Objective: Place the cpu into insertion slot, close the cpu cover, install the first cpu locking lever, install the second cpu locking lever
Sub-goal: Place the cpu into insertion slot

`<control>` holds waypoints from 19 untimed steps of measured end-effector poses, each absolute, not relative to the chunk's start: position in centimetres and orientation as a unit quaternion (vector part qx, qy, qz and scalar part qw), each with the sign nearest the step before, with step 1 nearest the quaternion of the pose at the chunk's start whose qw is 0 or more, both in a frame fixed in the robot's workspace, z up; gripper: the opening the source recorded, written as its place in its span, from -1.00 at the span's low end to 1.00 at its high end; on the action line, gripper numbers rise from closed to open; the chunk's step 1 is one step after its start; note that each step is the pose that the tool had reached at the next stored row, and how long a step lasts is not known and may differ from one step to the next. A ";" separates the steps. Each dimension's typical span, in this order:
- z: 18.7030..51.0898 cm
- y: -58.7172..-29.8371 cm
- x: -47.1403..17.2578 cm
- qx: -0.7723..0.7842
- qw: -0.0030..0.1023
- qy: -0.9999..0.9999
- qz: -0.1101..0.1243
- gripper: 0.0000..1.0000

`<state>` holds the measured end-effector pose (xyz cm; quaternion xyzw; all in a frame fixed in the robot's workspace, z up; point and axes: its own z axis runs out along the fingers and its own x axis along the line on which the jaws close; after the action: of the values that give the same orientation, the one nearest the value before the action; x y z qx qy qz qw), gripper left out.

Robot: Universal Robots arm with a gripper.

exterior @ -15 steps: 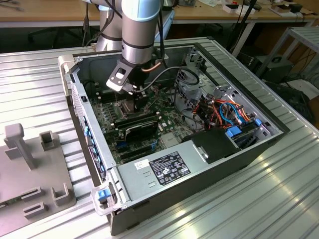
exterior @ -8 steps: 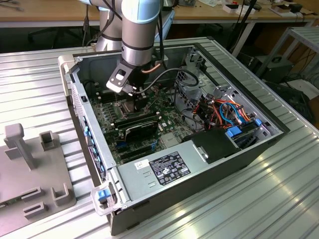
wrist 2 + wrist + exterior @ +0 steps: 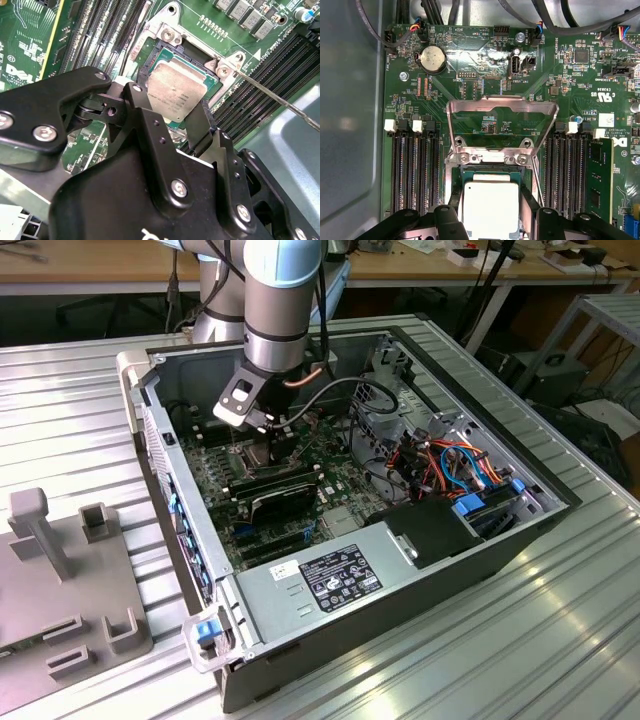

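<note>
gripper [image 3: 171, 101]: black two-finger tool on the grey and pale-blue arm. In the exterior view it is reached down inside the open computer case [image 3: 170, 475], over the green circuit board [image 3: 268, 430].
jaws: set one chip-width apart and closed against two opposite edges of the cpu. No gap shows on either side in both wrist views.
cpu [image 3: 175, 95]: small flat square chip with a dull silver-grey metal top. It is level and sits within the frame of the insertion slot, between the two black fingers [image 3: 451, 220]. Whether it is fully seated I cannot tell.
insertion slot [image 3: 491, 172]: square dark socket with a shiny metal rim, set in the green board between banks of long black memory slots [image 3: 412, 170].
cpu cover [image 3: 502, 103]: thin silver metal frame with a large square window, swung up on its hinge and standing open beyond the socket.
locking lever [image 3: 270, 95]: thin silver wire rod, angling away from the socket's corner screw across the memory slots.
bench [image 3: 560, 640]: ribbed aluminium, carrying the case. A grey fixture plate [image 3: 60, 580] lies on it at the exterior view's left.
</note>
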<state>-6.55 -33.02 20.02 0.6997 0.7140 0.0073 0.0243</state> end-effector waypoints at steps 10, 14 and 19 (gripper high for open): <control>19.8 -33.0 -6.5 0.704 0.024 0.709 0.007 0.08; 19.8 -33.0 -6.5 0.704 0.024 0.709 0.007 0.08; 19.8 -33.0 -6.5 0.700 0.024 0.713 0.007 0.08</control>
<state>-6.48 -33.02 19.82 0.7003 0.7134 0.0073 0.0244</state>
